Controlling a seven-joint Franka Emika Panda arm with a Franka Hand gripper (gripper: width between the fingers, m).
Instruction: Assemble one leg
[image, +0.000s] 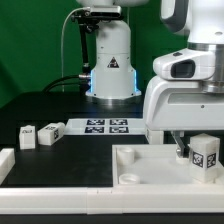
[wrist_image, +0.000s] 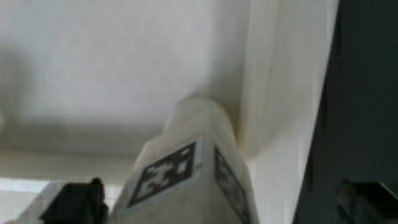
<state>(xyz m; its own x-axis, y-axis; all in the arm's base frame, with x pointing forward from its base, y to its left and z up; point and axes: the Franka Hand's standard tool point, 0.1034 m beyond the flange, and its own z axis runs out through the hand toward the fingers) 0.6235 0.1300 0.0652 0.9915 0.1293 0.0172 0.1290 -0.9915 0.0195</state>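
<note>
Small white stubby tagged leg between the open gripper fingers over the large white square panel (probably light, rigid, smooth-sided: hold flat faces).

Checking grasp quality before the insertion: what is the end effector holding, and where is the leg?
The end effector holds nothing; the leg is between its open fingers, tagged faces showing below the fingers, over the white panel.
</note>
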